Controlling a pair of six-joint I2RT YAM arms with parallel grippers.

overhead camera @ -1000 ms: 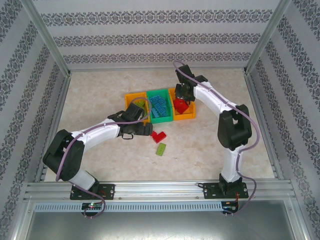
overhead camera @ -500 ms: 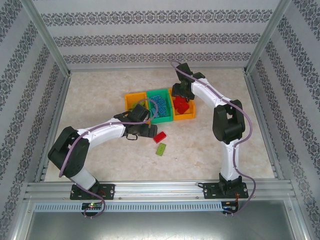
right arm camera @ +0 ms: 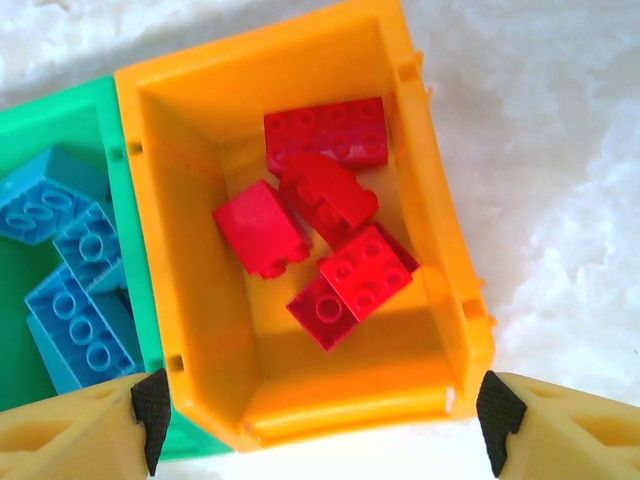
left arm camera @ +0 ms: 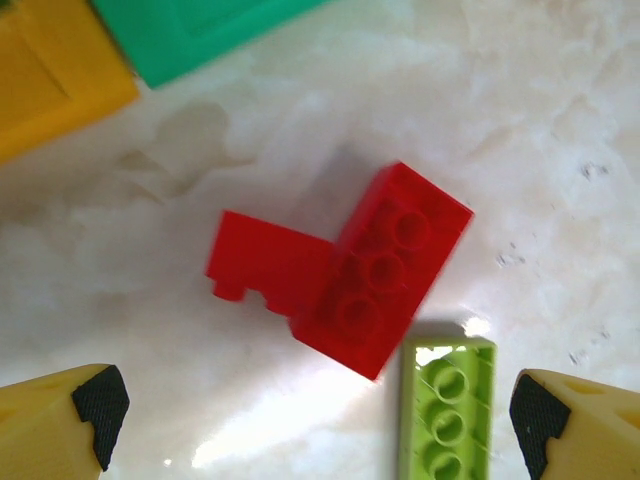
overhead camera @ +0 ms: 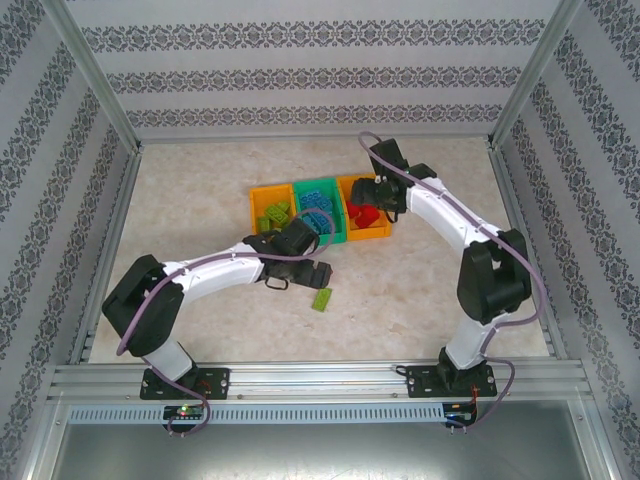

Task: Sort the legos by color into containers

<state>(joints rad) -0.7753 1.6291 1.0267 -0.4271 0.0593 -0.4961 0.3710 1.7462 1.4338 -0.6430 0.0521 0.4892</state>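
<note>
Two touching red legos lie on the table just ahead of my left gripper [left arm camera: 315,420], which is open and empty. A light green lego [left arm camera: 447,410] lies beside them, close to the right finger [left arm camera: 530,415]. From above, my left gripper [overhead camera: 318,272] hovers in front of the containers, with the green lego [overhead camera: 322,298] just near of it. My right gripper [right arm camera: 323,415] is open and empty over the right orange container [right arm camera: 455,300], which holds several red legos [right arm camera: 330,200]. The green container [right arm camera: 60,110] holds blue legos [right arm camera: 80,300].
The three joined containers stand mid-table: left orange [overhead camera: 256,205] with light green legos, green [overhead camera: 335,236], right orange [overhead camera: 372,232]. Corners of the green [left arm camera: 190,35] and left orange container [left arm camera: 50,80] show beyond the red legos. Metal frame rails and patterned walls surround the table.
My right gripper has opened and a red lego it held over the right orange container now lies inside. My left arm has swung right, over the red legos on the table.
</note>
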